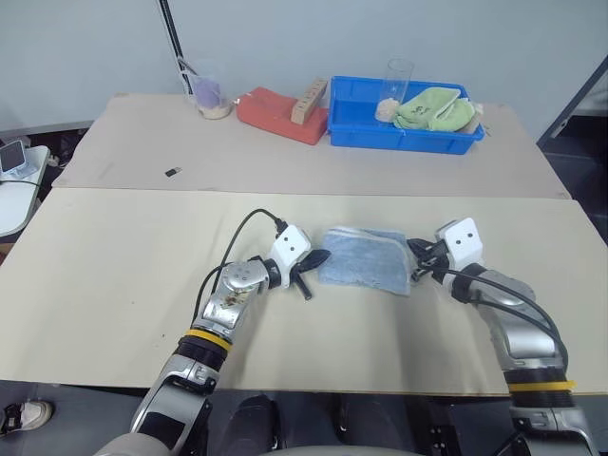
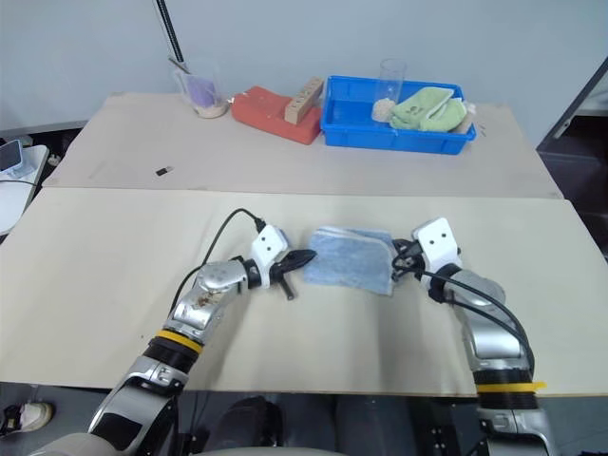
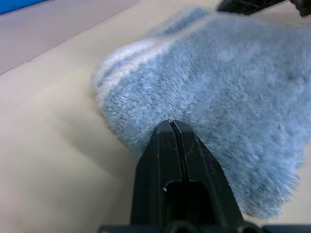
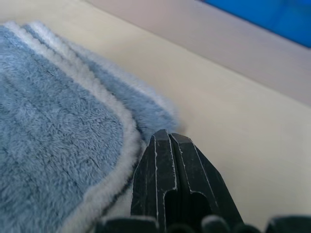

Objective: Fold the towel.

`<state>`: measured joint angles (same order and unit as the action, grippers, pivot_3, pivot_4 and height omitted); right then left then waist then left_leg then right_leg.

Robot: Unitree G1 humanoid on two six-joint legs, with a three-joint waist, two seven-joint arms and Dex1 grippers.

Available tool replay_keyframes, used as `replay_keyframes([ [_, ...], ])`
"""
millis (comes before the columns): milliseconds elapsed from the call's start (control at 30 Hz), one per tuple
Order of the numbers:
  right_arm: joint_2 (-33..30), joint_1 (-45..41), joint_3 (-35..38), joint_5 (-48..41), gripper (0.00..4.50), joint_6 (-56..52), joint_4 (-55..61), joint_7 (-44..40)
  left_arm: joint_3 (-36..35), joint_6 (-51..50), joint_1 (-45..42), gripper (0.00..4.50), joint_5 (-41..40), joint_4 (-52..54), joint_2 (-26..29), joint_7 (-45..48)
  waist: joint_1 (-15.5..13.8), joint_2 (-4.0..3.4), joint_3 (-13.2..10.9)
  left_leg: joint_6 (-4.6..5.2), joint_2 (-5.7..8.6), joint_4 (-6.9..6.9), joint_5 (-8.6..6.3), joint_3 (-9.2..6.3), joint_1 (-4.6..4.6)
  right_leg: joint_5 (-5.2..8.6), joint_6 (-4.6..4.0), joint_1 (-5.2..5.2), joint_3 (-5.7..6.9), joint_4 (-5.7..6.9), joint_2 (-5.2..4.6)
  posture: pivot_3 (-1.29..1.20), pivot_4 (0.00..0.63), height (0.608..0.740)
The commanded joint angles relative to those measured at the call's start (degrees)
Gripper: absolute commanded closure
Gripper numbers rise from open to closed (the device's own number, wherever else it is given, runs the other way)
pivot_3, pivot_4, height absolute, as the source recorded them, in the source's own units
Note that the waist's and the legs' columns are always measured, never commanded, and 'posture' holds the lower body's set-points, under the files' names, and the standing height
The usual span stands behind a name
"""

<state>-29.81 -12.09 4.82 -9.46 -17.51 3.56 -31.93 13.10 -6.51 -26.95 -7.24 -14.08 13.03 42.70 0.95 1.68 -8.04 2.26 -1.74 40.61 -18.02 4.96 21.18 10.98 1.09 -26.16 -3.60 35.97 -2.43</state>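
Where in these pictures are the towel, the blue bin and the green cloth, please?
towel (image 1: pixel 366 259), left eye view, middle of its folded top.
blue bin (image 1: pixel 399 139), left eye view, its front wall.
green cloth (image 1: pixel 432 107), left eye view, middle of the bundle.

The towel (image 1: pixel 364 258) lies folded, its inner layers and logo hidden.

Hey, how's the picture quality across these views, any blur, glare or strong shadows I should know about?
Left eye view: even, soft light, no glare on the table, faint shadows under the left gripper and right gripper. Left wrist view: the towel pile is sharp at mid-range, softer near the edges. Right wrist view: the towel trim reads clearly, while the blue bin behind is out of focus.
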Motion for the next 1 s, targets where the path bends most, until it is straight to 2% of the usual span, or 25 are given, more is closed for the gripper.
replay_keyframes([
  [33,0.1,-0.9,-0.3,-2.3,4.44,-0.4,6.5,-1.7,-1.4,-2.5,-1.9,4.50,-2.7,8.0,-0.5,0.3,-0.1,0.00,0.0,0.00,0.00,0.00,0.00,0.00,-0.01,0.00,0.00,0.01,0.00,0.01,0.00,0.00,0.150,0.717],
  [267,1.9,-2.9,-5.9,0.4,4.44,-0.3,2.1,-2.5,2.0,0.9,-3.9,4.50,3.5,-2.5,-2.8,-2.4,-0.3,-0.01,0.0,0.00,0.14,0.06,0.00,-0.01,-0.11,0.00,0.01,0.19,0.01,-0.05,-0.01,0.00,0.150,0.717],
  [467,-0.1,-2.8,-5.7,2.6,4.44,-0.6,-1.8,-2.0,0.0,2.9,-5.3,4.50,4.9,-8.6,-3.3,-5.7,-0.3,0.00,0.0,0.01,0.14,0.07,0.00,-0.01,-0.03,0.00,0.01,0.13,0.01,-0.08,-0.03,0.00,0.150,0.717],
  [667,-2.4,-2.1,-2.5,2.5,4.44,-1.2,-2.6,-0.9,-1.0,3.2,-3.8,4.50,4.0,-7.7,-1.9,-4.0,-0.2,-0.01,0.0,0.01,0.12,0.06,-0.01,-0.01,-0.04,-0.01,0.01,0.13,0.01,-0.06,-0.02,0.00,0.150,0.717],
  [800,-1.8,-1.7,1.5,-2.4,4.44,-2.9,1.8,-1.9,-2.3,0.5,-1.4,4.50,-0.6,1.9,0.9,1.7,-0.2,-0.01,0.0,0.01,0.07,0.06,-0.01,-0.02,-0.03,0.00,0.01,0.10,0.01,-0.06,-0.02,0.00,0.150,0.717],
  [833,-1.6,-1.9,2.5,-3.9,4.49,-4.3,3.1,-2.1,-2.8,-0.9,-0.8,4.24,-1.8,4.6,2.3,3.1,-0.2,-0.01,0.0,0.01,0.02,0.06,-0.01,-0.02,0.00,0.00,0.01,0.06,0.01,-0.04,-0.02,0.00,0.150,0.717],
  [933,-2.6,-2.5,4.5,-6.9,3.61,-6.8,5.4,-2.9,-4.4,-4.3,0.3,3.22,-4.9,11.8,8.3,8.4,0.0,-0.02,0.0,0.01,0.00,0.06,-0.01,-0.02,0.00,0.00,0.01,0.03,0.00,0.02,-0.01,0.00,0.150,0.717],
  [1000,-3.7,-2.8,5.1,-8.1,2.88,-7.9,6.2,-4.1,-5.5,-6.1,1.1,2.20,-7.2,15.7,12.7,12.2,0.1,-0.02,0.0,0.01,-0.02,0.06,-0.01,-0.01,-0.05,0.00,0.01,0.05,0.00,0.06,0.00,0.00,0.150,0.717],
])
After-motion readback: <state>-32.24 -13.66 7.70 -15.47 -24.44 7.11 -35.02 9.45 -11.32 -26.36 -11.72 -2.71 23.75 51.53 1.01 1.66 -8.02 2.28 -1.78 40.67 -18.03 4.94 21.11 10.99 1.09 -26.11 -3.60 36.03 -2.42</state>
